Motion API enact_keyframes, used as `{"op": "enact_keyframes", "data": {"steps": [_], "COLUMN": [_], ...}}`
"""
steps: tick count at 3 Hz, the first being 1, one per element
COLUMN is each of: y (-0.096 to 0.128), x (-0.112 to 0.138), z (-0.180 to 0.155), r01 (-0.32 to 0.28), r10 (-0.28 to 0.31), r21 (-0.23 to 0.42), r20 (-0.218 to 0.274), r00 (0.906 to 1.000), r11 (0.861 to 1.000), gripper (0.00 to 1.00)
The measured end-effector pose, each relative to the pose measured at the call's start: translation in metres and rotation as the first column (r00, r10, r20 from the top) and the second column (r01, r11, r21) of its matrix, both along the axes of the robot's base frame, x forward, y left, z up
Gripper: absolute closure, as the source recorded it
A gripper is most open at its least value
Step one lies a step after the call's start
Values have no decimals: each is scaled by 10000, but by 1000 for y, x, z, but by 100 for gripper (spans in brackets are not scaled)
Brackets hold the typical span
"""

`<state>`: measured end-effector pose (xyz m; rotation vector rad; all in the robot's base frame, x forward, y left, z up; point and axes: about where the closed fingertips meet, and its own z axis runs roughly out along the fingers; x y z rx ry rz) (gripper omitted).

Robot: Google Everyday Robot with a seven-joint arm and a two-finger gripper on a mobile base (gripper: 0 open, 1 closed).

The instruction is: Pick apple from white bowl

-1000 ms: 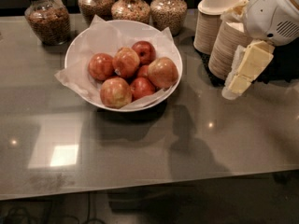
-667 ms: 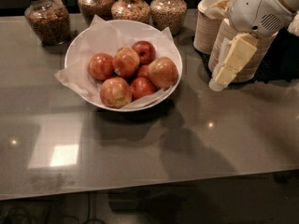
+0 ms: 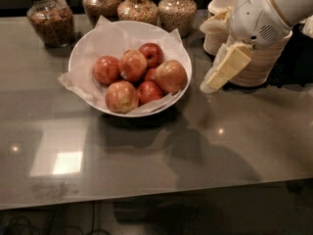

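The white bowl [image 3: 184, 89], lined with crinkled white paper, stands at the back centre of the grey table and holds several apples. The large pale red-orange apple [image 3: 171, 76] lies on the bowl's right side, with another big pale one [image 3: 121, 96] at the front and smaller dark red apples between them. My gripper [image 3: 215, 77], cream-coloured on a white arm, hangs above the table just right of the bowl's rim, level with the apples and apart from them. It holds nothing that I can see.
Four glass jars of grains and nuts [image 3: 51, 19] [image 3: 177, 10] line the back edge behind the bowl. Stacks of tan-and-white disposable bowls [image 3: 261, 62] and white cups [image 3: 222, 4] stand at the back right, behind the arm. The grey table [image 3: 156, 155] extends toward the front.
My gripper has moved left from in front of the stacked bowls toward the white bowl's right rim. The apples and bowl have not moved.
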<state>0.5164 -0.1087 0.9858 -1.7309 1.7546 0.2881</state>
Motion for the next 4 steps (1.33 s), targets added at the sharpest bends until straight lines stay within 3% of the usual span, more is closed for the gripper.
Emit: {"op": "enact_keyframes", "data": {"steps": [1, 3, 4], "y": [33, 62, 69], "x": [12, 25, 29], "z": [-16, -33, -40], "r01": [-603, -935, -978], "r10": [634, 1064, 1151], "r21": [1030, 1908, 2047], "r20": [-272, -587, -744], "r00": [9976, 9926, 9906], "r11": [9929, 9772, 9739], "gripper": [32, 9, 10]}}
